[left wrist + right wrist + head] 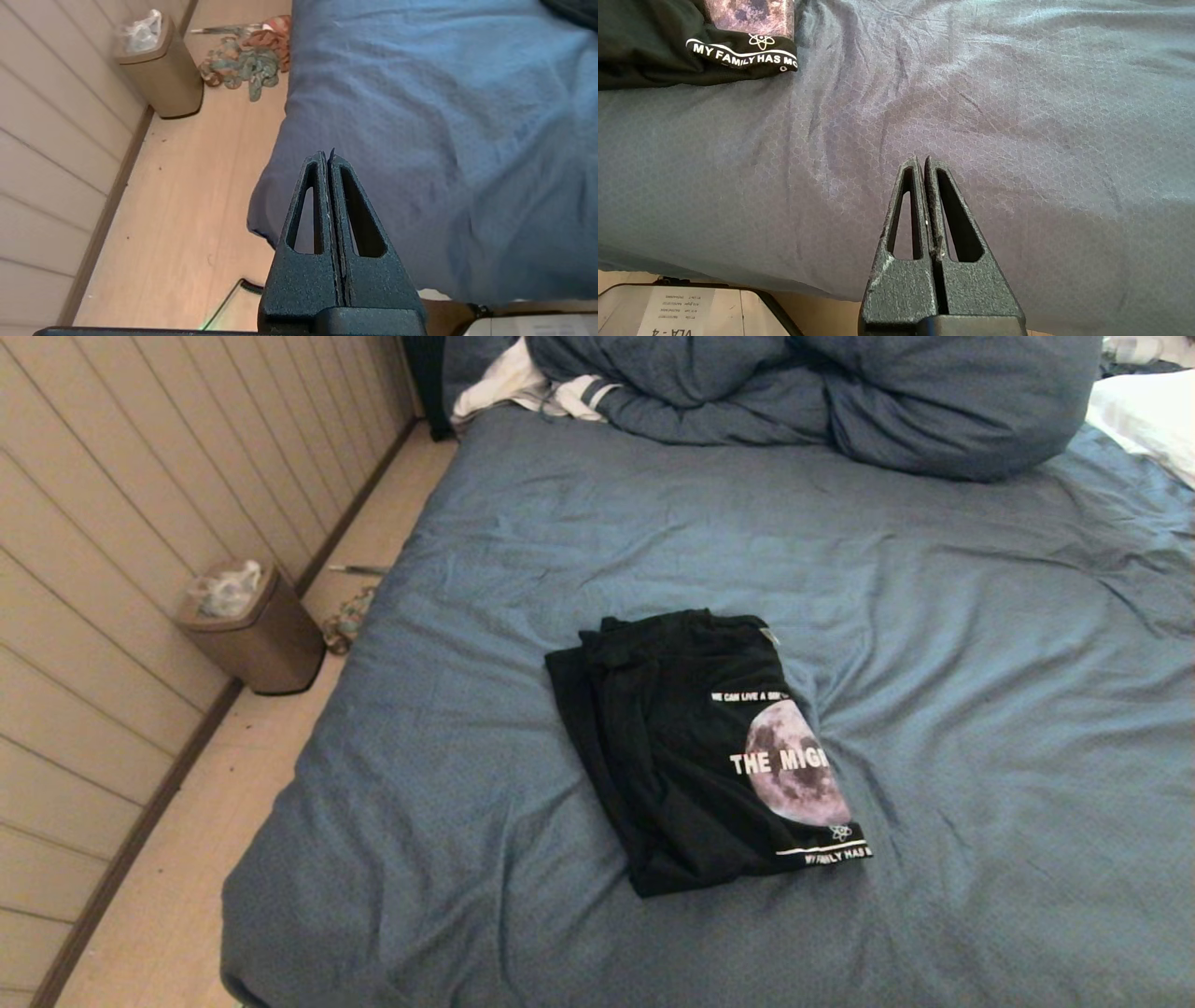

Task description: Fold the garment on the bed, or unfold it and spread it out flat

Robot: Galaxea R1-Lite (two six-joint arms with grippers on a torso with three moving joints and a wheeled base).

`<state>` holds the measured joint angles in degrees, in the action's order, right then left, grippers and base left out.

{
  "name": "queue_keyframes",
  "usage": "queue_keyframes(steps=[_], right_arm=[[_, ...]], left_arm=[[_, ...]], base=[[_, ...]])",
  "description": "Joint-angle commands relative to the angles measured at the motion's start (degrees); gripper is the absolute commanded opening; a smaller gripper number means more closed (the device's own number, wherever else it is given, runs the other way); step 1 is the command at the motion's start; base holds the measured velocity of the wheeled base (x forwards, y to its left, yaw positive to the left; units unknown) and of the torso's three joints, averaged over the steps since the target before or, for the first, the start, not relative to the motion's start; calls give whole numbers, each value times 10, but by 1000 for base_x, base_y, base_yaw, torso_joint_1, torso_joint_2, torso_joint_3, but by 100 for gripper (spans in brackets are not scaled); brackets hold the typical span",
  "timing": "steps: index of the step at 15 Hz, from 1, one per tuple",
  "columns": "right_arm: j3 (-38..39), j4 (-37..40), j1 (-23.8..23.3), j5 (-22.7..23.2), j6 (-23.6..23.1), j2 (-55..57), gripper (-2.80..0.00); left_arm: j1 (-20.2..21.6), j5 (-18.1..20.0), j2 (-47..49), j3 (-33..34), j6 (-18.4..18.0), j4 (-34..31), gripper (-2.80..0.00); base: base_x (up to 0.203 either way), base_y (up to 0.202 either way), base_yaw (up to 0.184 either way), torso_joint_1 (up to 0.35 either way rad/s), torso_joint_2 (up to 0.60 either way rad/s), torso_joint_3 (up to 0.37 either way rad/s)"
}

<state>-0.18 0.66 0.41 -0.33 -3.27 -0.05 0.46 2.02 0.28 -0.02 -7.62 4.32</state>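
The black T-shirt [695, 751] lies folded into a compact rectangle in the middle of the bed [980, 728], its moon print and white lettering facing up on its right side. The shirt's near corner [691, 46] also shows in the right wrist view. My left gripper [326, 156] is shut with nothing in it, held over the bed's near left corner. Shut and empty as well, my right gripper [922, 161] hangs above the sheet at the bed's near edge, apart from the shirt. Neither arm appears in the head view.
A bulky blue-grey duvet [822, 392] is piled at the bed's far end, with a white striped cloth [523, 387] beside it and a white pillow [1153, 415] at the far right. A tan bin [252, 625] and a small heap of coloured cloth [247, 60] sit on the floor to the left.
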Motion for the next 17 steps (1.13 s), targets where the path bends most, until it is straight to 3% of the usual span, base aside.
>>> queue_keyframes(steps=[1, 4, 8, 17], right_arm=[[4, 3, 0, 0, 1, 2, -280], [4, 3, 0, -2, 20, 1, -280], [4, 3, 0, -2, 20, 1, -280], [3, 3, 1, 0, 19, 1, -280]], left_arm=[[1, -2, -3, 22, 5, 1, -280], [0, -14, -3, 21, 45, 3, -280], [0, -18, -4, 22, 69, 6, -280], [0, -15, -5, 22, 67, 7, -280]], base=[[0, 0, 0, 0, 0, 0], [0, 0, 0, 0, 0, 0], [0, 0, 0, 0, 0, 0], [0, 0, 0, 0, 0, 0]])
